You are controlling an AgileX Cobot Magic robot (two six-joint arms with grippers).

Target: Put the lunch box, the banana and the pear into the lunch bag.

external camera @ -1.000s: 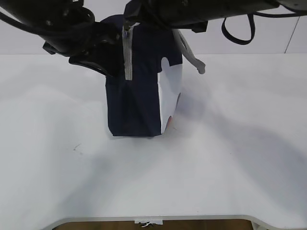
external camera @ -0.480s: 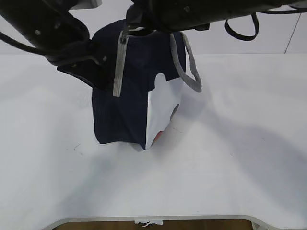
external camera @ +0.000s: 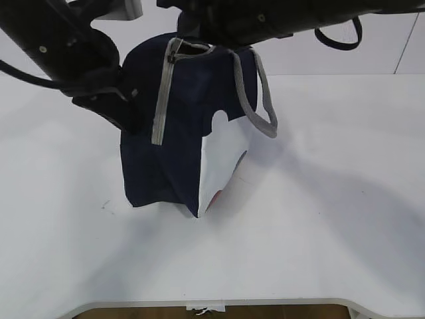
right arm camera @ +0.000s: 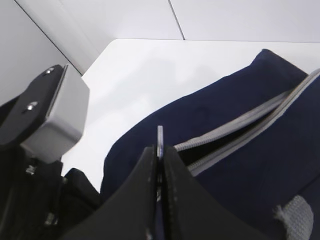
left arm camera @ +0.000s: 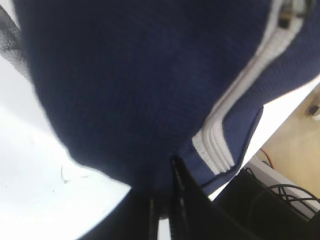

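1. The right gripper (right arm camera: pixel 159 165) is seen closed, its two fingers pressed together on a thin flat grey piece, which is judged to be the zipper pull (right arm camera: pixel 160 136) at the top of the bag (external camera: pixel 179 133).
2. The left gripper (left arm camera: pixel 165 200) is pressed against the bag's dark side, low by the grey zipper tape (left arm camera: pixel 215 145). It looks nearly closed with a fold of fabric between the fingers, but this cannot be told for sure.
3. The bag is probably held from two sides so that the cloth is kept tight while the zipper is worked; a soft bag would otherwise be dragged along.
4. In the right wrist view a short part of the zipper is seen parted near the pull, with a dark gap between the tapes.
5. The bag stands on the table (external camera: pixel 319 219), a little tilted; one rope handle (external camera: pixel 262 100) hangs over its white side panel (external camera: pixel 222 156).
6. The box, banana and pear are not seen in any view; whether they are inside cannot be told.
7. The table is white and plain, and a pale wall is seen behind it.
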